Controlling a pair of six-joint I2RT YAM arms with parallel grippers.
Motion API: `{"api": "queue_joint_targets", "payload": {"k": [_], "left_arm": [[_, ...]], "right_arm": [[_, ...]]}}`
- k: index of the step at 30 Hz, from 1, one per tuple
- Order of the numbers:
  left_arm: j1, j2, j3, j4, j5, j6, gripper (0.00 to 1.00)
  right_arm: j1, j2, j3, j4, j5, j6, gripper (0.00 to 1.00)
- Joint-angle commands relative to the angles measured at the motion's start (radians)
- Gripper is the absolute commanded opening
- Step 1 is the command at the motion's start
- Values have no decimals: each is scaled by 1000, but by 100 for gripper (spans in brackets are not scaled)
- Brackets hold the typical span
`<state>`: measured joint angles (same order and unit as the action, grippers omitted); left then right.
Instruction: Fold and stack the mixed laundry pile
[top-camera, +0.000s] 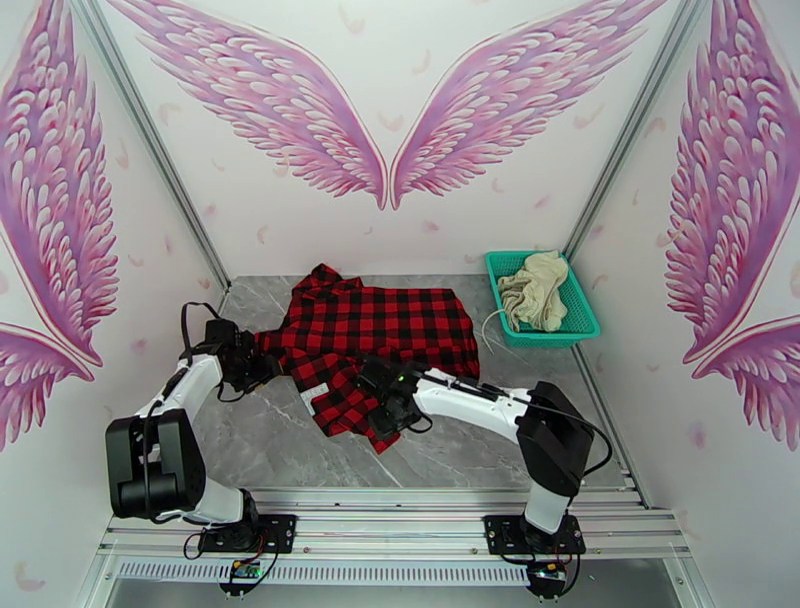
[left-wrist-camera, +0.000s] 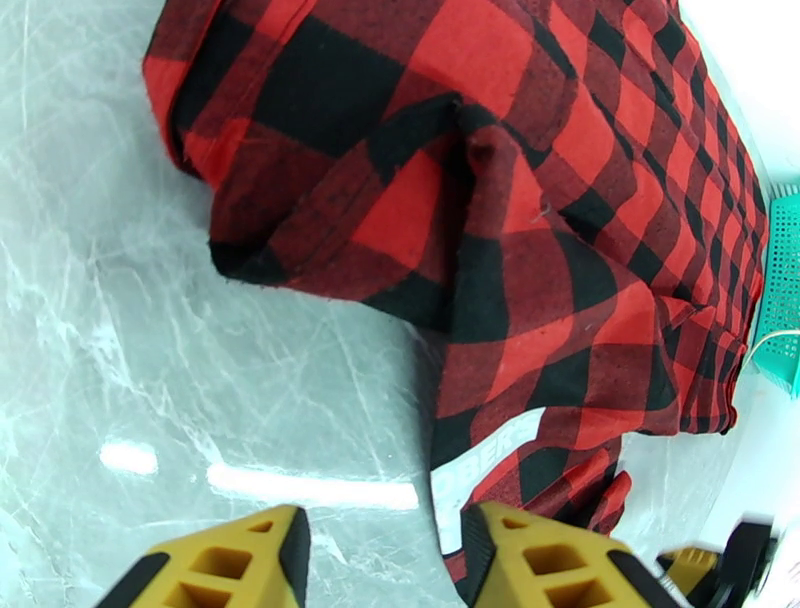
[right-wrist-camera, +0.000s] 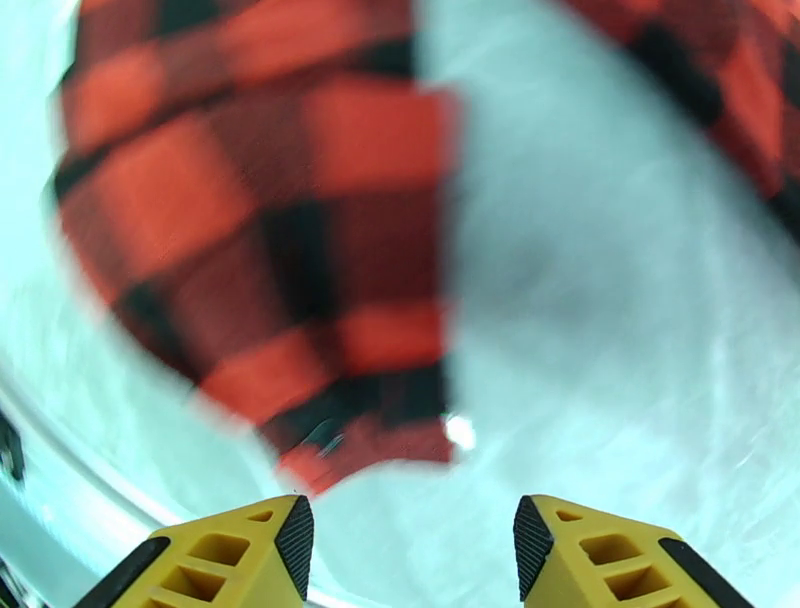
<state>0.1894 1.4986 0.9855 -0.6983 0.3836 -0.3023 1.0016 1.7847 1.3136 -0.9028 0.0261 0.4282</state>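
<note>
The right gripper's (right-wrist-camera: 410, 530) yellow fingers stand apart with nothing between them, only bare grey table (right-wrist-camera: 620, 300). Just ahead of them lies a loose end of the red-and-black checked shirt (right-wrist-camera: 250, 250). That view is blurred, so it cannot be told whether this end is a cuff or a hem corner.

The left gripper (left-wrist-camera: 385, 540) is also spread and empty. Its right finger sits just beside the shirt's white label (left-wrist-camera: 480, 480) without pinching it.

From above, the shirt (top-camera: 390, 320) lies on the middle of the table (top-camera: 270, 430). Its body is spread flat toward the back and a bunched flap trails toward the near edge. The left gripper (top-camera: 250, 360) is at the shirt's left edge and the right gripper (top-camera: 390, 400) is over the trailing flap. The cream cloth (top-camera: 535, 290) sits crumpled in the teal basket (top-camera: 590, 325) at the back right, well apart from the shirt.

The step in hand looks like folding the shirt, at a point where neither gripper holds any cloth. The fold is only partly made, and the cream cloth is untouched.

The next move likely calls for:
- a fresh pinch on the near flap with the right gripper;
- the left gripper holding down or catching the left edge;
- the flap carried back over the body so the edges line up and do not bunch.
</note>
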Motion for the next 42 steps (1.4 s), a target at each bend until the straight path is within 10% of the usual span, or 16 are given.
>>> {"api": "queue_joint_targets", "payload": {"k": [1, 10, 20, 42], "left_arm": [[10, -21, -13, -5, 7, 16, 48], [35, -26, 3, -26, 11, 31, 48], [46, -55, -4, -36, 14, 36, 48], [51, -95, -33, -17, 95, 1, 48]], "right_arm": [[47, 41, -17, 61, 3, -18, 59], [55, 211, 50, 63, 103, 45, 51], [-21, 102, 173, -38, 115, -10, 2], [-520, 254, 849, -148, -38, -139, 0]]}}
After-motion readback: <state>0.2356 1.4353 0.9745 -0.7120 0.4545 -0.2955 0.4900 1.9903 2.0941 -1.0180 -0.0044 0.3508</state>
